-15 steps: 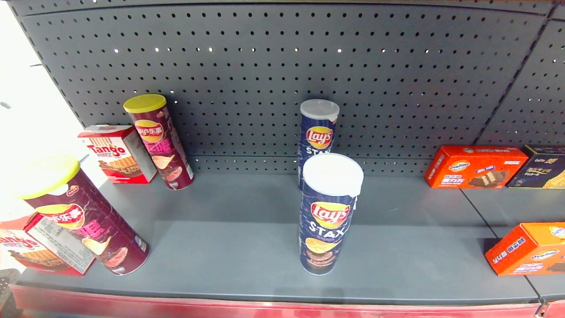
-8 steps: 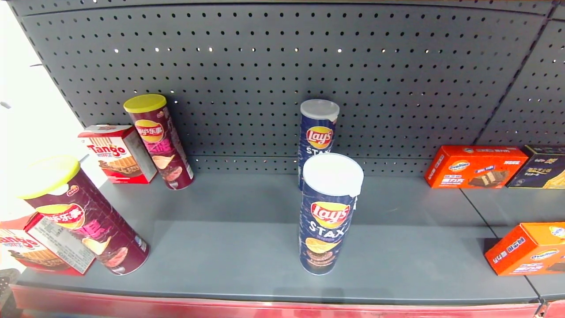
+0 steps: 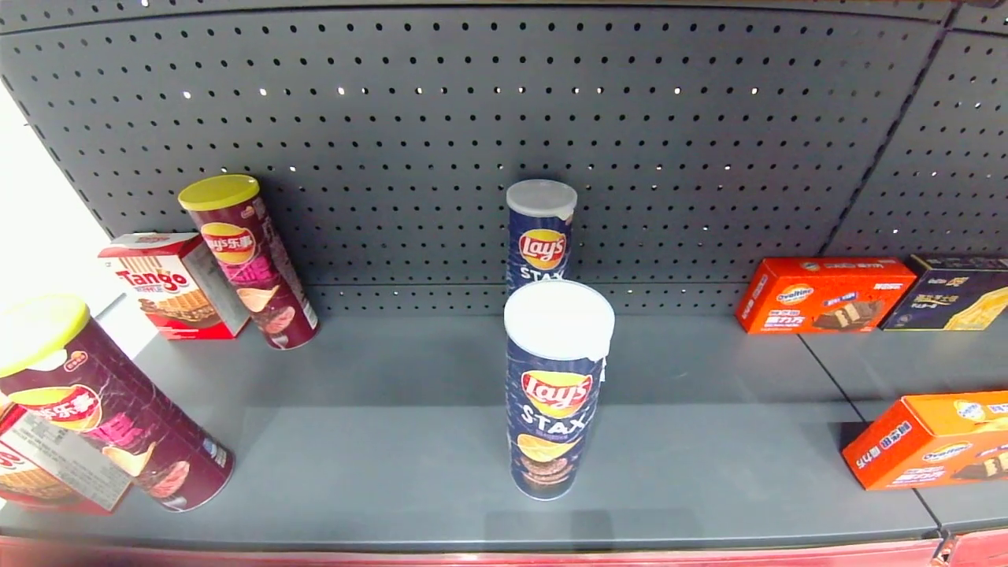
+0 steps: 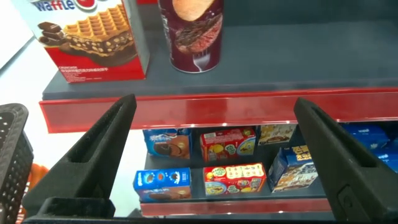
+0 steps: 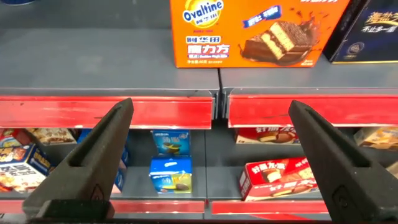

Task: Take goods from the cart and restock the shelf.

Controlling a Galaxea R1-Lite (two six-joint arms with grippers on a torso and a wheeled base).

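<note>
On the grey shelf (image 3: 394, 441) two blue chip cans stand upright, one at the front (image 3: 555, 394) and one at the back (image 3: 539, 232). Left of them are two maroon cans (image 3: 248, 260) (image 3: 102, 409) and two wafer boxes (image 3: 169, 283) (image 3: 47, 465). My left gripper (image 4: 214, 102) hangs open and empty below the shelf's red front edge (image 4: 249, 106), under a maroon can (image 4: 193, 34) and a waffle box (image 4: 93, 37). My right gripper (image 5: 211, 104) is open and empty before the red edge (image 5: 155, 112), below an orange box (image 5: 255, 31).
Orange boxes (image 3: 823, 293) (image 3: 921, 441) and a dark blue box (image 3: 957, 291) lie on the right section. A black mesh basket (image 4: 12, 155) sits beside the left gripper. The lower shelf holds several small packs (image 4: 230, 162) (image 5: 171, 174). Bare shelf lies either side of the blue cans.
The whole head picture has shifted left and slightly down, so the camera moved. The goods on the shelf have kept their places.
</note>
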